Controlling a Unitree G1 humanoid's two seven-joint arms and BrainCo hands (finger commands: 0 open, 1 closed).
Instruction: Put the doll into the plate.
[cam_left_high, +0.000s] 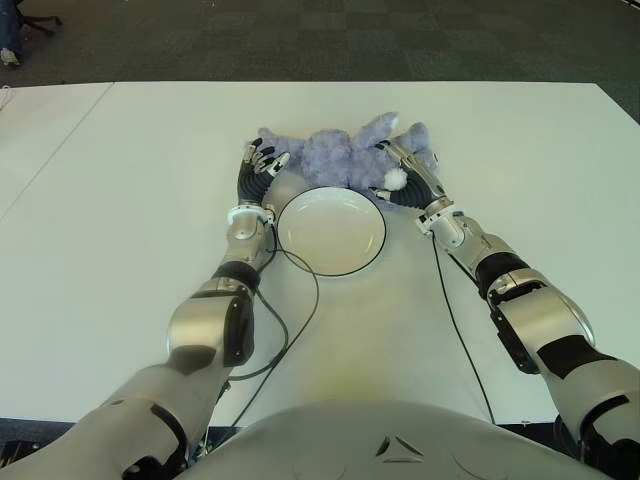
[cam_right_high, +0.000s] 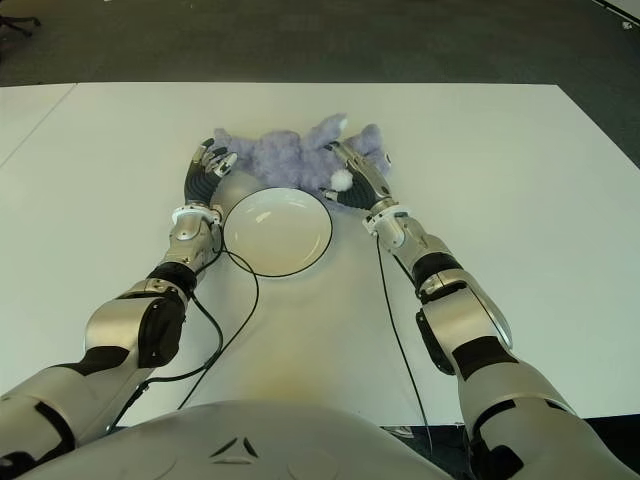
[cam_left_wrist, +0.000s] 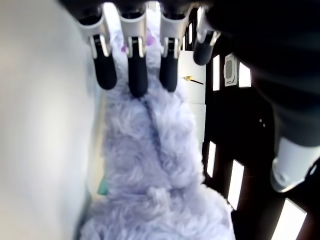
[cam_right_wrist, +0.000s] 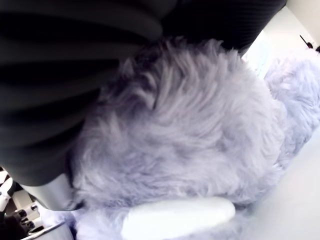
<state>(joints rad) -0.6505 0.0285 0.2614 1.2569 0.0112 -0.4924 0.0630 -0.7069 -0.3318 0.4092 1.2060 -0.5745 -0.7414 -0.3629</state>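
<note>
A fluffy lilac doll with a white tail lies on the white table just behind the white, dark-rimmed plate. My left hand is at the doll's left end; its fingers are partly curled over the fur and hold nothing. My right hand lies against the doll's right side, near the tail, with its fingers extended along the body. In the right wrist view the doll's fur is pressed up against the palm. The plate holds nothing.
The white table stretches wide on both sides of the plate. Black cables run from both wrists back along the table toward my body. Dark carpet lies beyond the far edge.
</note>
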